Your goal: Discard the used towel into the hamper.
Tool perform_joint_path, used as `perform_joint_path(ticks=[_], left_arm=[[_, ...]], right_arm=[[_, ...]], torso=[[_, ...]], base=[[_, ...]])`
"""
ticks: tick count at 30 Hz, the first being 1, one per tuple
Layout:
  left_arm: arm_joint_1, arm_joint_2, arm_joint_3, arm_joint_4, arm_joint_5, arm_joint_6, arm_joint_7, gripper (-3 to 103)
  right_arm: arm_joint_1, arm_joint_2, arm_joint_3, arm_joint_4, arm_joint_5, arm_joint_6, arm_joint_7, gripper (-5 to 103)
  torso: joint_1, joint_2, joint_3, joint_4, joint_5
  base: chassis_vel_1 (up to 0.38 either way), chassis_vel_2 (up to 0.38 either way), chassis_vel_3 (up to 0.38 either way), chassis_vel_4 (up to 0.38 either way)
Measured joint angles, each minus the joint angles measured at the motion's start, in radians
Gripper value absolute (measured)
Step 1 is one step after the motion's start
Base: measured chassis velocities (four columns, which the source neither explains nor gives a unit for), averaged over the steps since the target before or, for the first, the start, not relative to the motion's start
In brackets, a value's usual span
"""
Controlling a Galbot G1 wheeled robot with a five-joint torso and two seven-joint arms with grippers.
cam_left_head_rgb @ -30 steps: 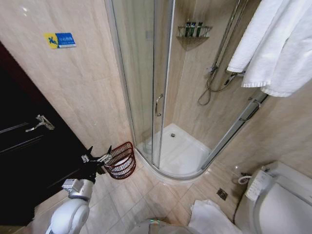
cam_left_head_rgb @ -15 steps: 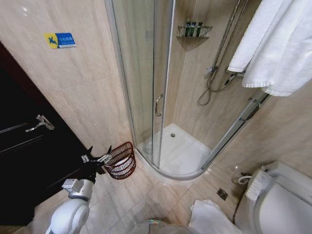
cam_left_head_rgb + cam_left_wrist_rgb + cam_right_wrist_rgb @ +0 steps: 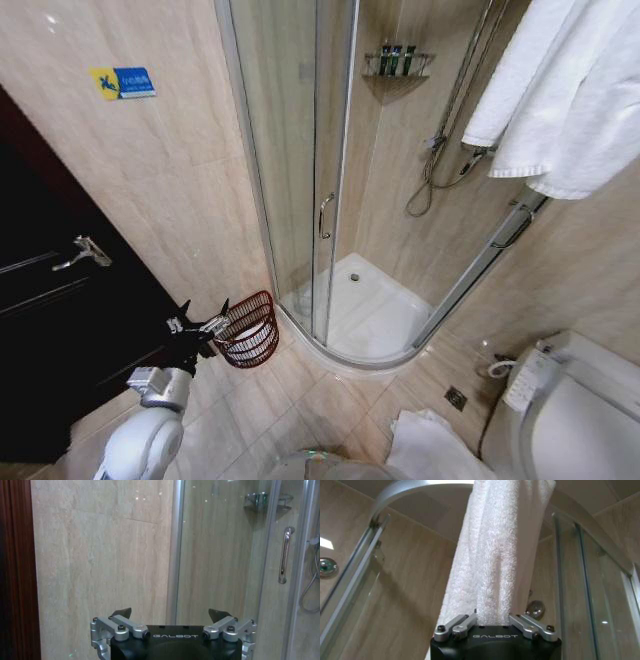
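Note:
The white towel (image 3: pixel 570 90) hangs high at the upper right of the head view, in front of the shower's glass corner. In the right wrist view the towel (image 3: pixel 495 555) runs straight down between the fingers of my right gripper (image 3: pixel 492 624), which is shut on it. The hamper (image 3: pixel 248 330), a reddish-brown wicker basket, stands on the floor against the wall beside the shower. My left gripper (image 3: pixel 200 322) hovers just left of the hamper's rim. Its fingers (image 3: pixel 121 612) are spread open with nothing between them, facing the wall.
A curved glass shower enclosure (image 3: pixel 300 170) with a white tray stands to the right of the hamper. There is a toilet (image 3: pixel 580 420) at the lower right, and a white cloth (image 3: pixel 430 448) lies on the tiled floor. A dark door (image 3: pixel 60 330) is on the left.
The hanging towel has shifted slightly to the left in the head view. The left arm and the hamper have not moved.

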Motion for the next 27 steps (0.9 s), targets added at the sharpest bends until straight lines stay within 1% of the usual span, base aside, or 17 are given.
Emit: perform_joint_path(ticks=[2,3,6,8,9,12,13,15,16,20,21,24,25,27], left_arm=[[0.0,0.0,0.0,0.0,0.0,0.0,0.0,100],[0.0,0.0,0.0,0.0,0.0,0.0,0.0,100],[0.0,0.0,0.0,0.0,0.0,0.0,0.0,100],[0.0,0.0,0.0,0.0,0.0,0.0,0.0,100],[0.0,0.0,0.0,0.0,0.0,0.0,0.0,100],[0.0,0.0,0.0,0.0,0.0,0.0,0.0,100],[0.0,0.0,0.0,0.0,0.0,0.0,0.0,100],[0.0,0.0,0.0,0.0,0.0,0.0,0.0,100],[0.0,0.0,0.0,0.0,0.0,0.0,0.0,100],[0.0,0.0,0.0,0.0,0.0,0.0,0.0,100],[0.0,0.0,0.0,0.0,0.0,0.0,0.0,100],[0.0,0.0,0.0,0.0,0.0,0.0,0.0,100],[0.0,0.0,0.0,0.0,0.0,0.0,0.0,100],[0.0,0.0,0.0,0.0,0.0,0.0,0.0,100]], right_arm=[[0.009,0.023,-0.008,0.034,-0.001,-0.008,0.008,10],[0.009,0.023,-0.008,0.034,-0.001,-0.008,0.008,10],[0.022,0.067,-0.019,0.094,-0.002,-0.02,0.025,10],[0.031,0.133,-0.029,0.188,-0.005,-0.033,0.049,10],[0.031,0.133,-0.029,0.188,-0.005,-0.033,0.049,10],[0.033,0.197,-0.031,0.273,-0.022,-0.043,0.073,10],[0.033,0.197,-0.031,0.273,-0.022,-0.043,0.073,10],[0.029,0.249,-0.034,0.322,-0.038,-0.049,0.088,10],[0.029,0.249,-0.034,0.322,-0.038,-0.049,0.088,10],[0.002,0.373,-0.043,0.416,-0.114,-0.052,0.11,10],[0.002,0.373,-0.043,0.416,-0.114,-0.052,0.11,10],[-0.055,0.459,-0.049,0.488,-0.189,-0.061,0.119,10],[-0.055,0.459,-0.049,0.488,-0.189,-0.061,0.119,10],[-0.116,0.512,-0.043,0.53,-0.264,-0.056,0.12,10]], torso=[[0.0,0.0,0.0,0.0,0.0],[0.0,0.0,0.0,0.0,0.0],[0.0,0.0,0.0,-0.0001,0.0001],[0.0,0.0,0.0,0.0,0.0002],[0.0,0.0,0.0,0.0,0.0002],[0.0,0.0,0.0,-0.0001,0.0],[0.0,0.0,0.0,-0.0001,0.0],[0.0,0.0,0.0,0.0,0.0003],[0.0,0.0,0.0,0.0,0.0003],[0.0,0.0,0.0,-0.0001,-0.0002],[0.0,0.0,0.0,-0.0001,-0.0002],[0.0,0.0,0.0,0.0,0.0007],[0.0,0.0,0.0,0.0,0.0007],[0.0,0.0,0.0,0.0002,0.0008]], base=[[0.0,0.0,0.0,0.0],[0.0,0.0,0.0,0.0],[0.0,0.0,0.0,0.0],[0.0,0.0,0.0,0.0],[0.0,0.0,0.0,0.0],[0.0,0.0,0.0,0.0],[0.0,0.0,0.0,0.0],[0.0,0.0,0.0,0.0],[0.0,0.0,0.0,0.0],[0.0,0.0,0.0,0.0],[0.0,0.0,0.0,0.0],[0.0,0.0,0.0,0.0],[0.0,0.0,0.0,0.0],[0.0,0.0,0.0,0.0]])
